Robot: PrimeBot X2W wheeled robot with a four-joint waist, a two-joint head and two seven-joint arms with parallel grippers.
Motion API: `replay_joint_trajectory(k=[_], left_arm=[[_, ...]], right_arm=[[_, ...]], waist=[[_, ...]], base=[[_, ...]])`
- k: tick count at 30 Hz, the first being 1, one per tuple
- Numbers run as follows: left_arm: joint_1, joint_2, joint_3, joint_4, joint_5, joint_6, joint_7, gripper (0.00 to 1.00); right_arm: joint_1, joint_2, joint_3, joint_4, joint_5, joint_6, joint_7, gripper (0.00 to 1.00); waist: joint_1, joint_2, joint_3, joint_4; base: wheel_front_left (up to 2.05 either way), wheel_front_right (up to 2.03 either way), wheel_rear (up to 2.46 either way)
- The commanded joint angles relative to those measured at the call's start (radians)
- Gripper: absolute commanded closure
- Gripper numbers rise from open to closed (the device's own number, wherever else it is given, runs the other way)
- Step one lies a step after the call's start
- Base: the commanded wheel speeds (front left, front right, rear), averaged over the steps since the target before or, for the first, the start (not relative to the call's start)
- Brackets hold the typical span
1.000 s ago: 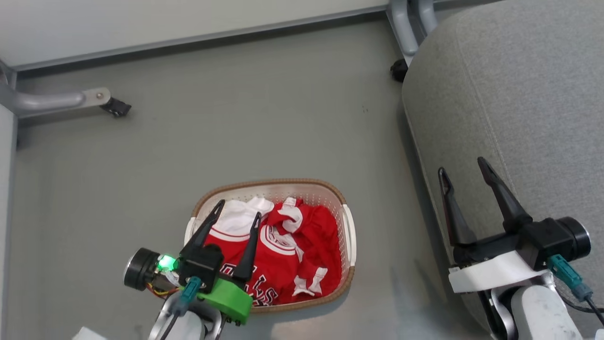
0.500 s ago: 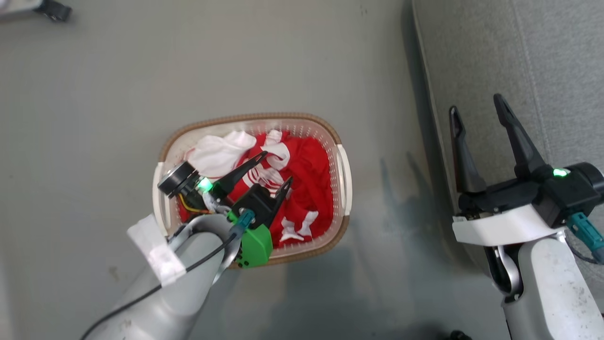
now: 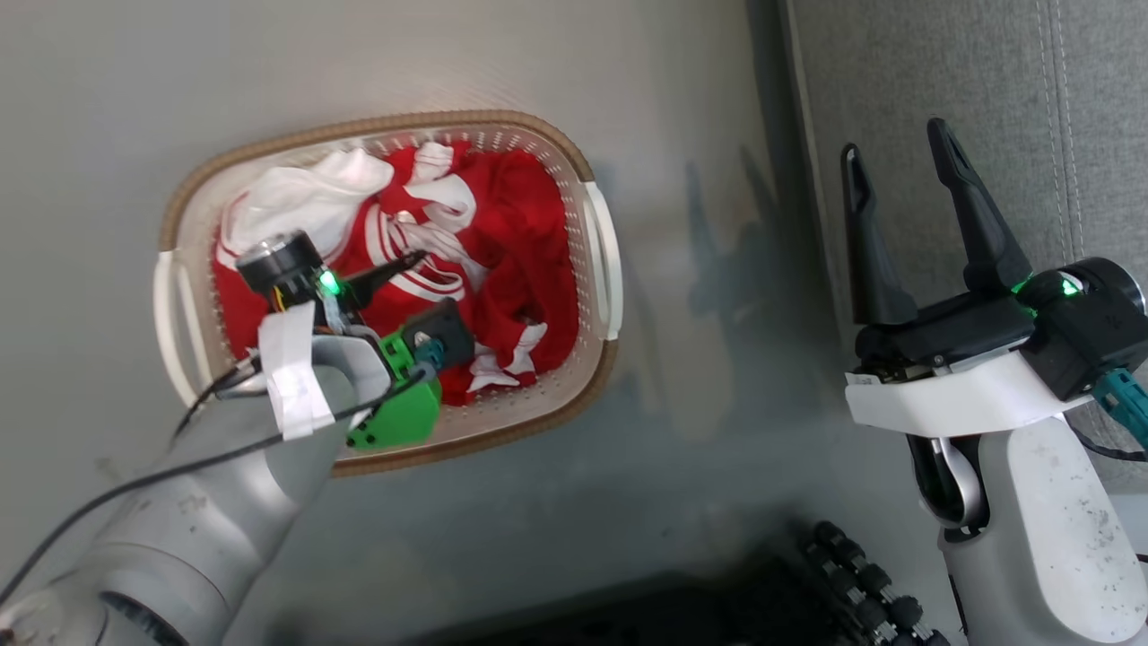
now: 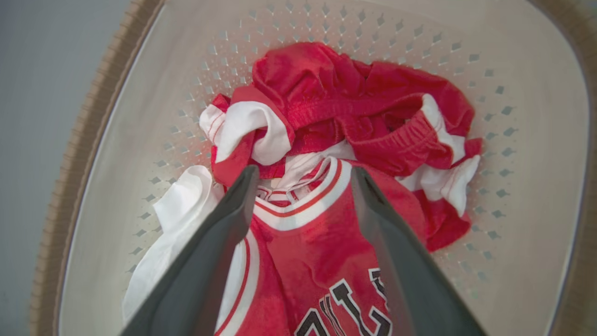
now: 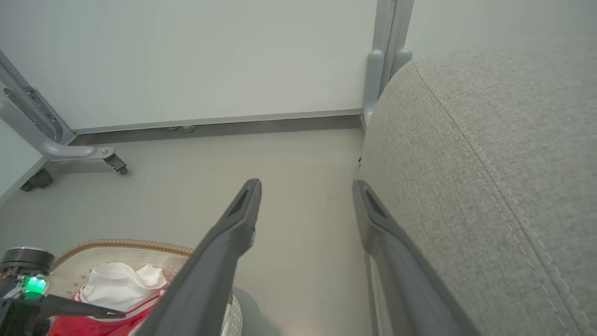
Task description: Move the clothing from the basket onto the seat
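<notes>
The cream basket (image 3: 386,126) with a brown rim stands on the grey floor, with the red and white clothing (image 3: 511,224) heaped inside. My left gripper (image 3: 429,285) is down inside the basket, open. In the left wrist view the left gripper (image 4: 304,172) straddles the striped collar of the clothing (image 4: 326,242), close over it, with the basket (image 4: 536,116) all around. My right gripper (image 3: 894,142) hangs open and empty at the left edge of the light-grey seat (image 3: 942,72). In the right wrist view the right gripper (image 5: 306,184) points along the floor beside the seat (image 5: 489,140), with the basket (image 5: 116,242) and clothing (image 5: 116,284) at lower left.
A grey metal frame leg (image 5: 84,151) with a caster stands by the far wall, and a grey post (image 5: 378,70) rises behind the seat. My dark wheeled base (image 3: 861,583) shows at the bottom. Bare floor lies between basket and seat.
The head camera has tilted down and nearer, shifting the whole picture. My left arm has reached forward and dropped its gripper into the basket, low over the clothing. The right gripper stays open.
</notes>
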Motion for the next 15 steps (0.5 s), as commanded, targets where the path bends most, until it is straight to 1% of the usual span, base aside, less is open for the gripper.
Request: replay_joint_trajectory(k=[1, 7, 12, 15], left_arm=[[-0.026, 0.011, -0.022, 0.014, -0.011, -0.002, 0.000, 0.00], [-0.091, 0.012, -0.147, 0.096, -0.068, -0.002, 0.005, 0.00], [-0.135, 0.020, -0.200, 0.130, -0.113, -0.002, 0.023, 0.00], [-0.153, 0.025, -0.217, 0.146, -0.111, -0.002, 0.051, 0.00]], right_arm=[[-0.018, -0.001, 0.005, -0.007, 0.011, 0.000, -0.002, 0.00], [-0.039, -0.001, 0.030, -0.020, 0.025, 0.000, -0.002, 0.00], [-0.058, -0.002, 0.035, -0.041, 0.050, 0.000, -0.002, 0.00], [-0.067, -0.002, 0.039, -0.056, 0.058, 0.000, -0.002, 0.00]], waist=[[-0.0002, 0.0000, 0.080, -0.061], [-0.0002, 0.0000, 0.143, -0.079], [-0.0002, 0.0000, 0.192, -0.088], [-0.0002, 0.0000, 0.217, -0.091]], base=[[0.00, 0.00, 0.00], [0.00, 0.00, 0.00], [0.00, 0.00, 0.00], [0.00, 0.00, 0.00]])
